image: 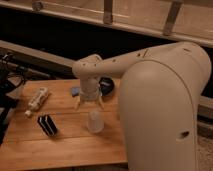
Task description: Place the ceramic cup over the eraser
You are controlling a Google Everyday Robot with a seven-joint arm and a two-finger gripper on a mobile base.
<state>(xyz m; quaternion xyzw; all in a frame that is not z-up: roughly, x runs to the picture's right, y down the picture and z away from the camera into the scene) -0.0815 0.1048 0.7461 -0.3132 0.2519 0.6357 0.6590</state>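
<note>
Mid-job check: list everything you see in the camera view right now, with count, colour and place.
cup: one, whitish, table centre, just below the gripper
striped block: one, black with light stripes, front left; possibly the eraser
bottle: one, white, lying at table's left
small object: one, blue-grey, behind the gripper
round object: one, black, table's back, beside the arm
table: one, light wood
arm: one, cream, reaching from right
gripper: one, cream, pointing down above the cup, open

Wooden table (65,145), dark wall (50,32) behind, pale ledge (60,11) above, dim warm light
</note>
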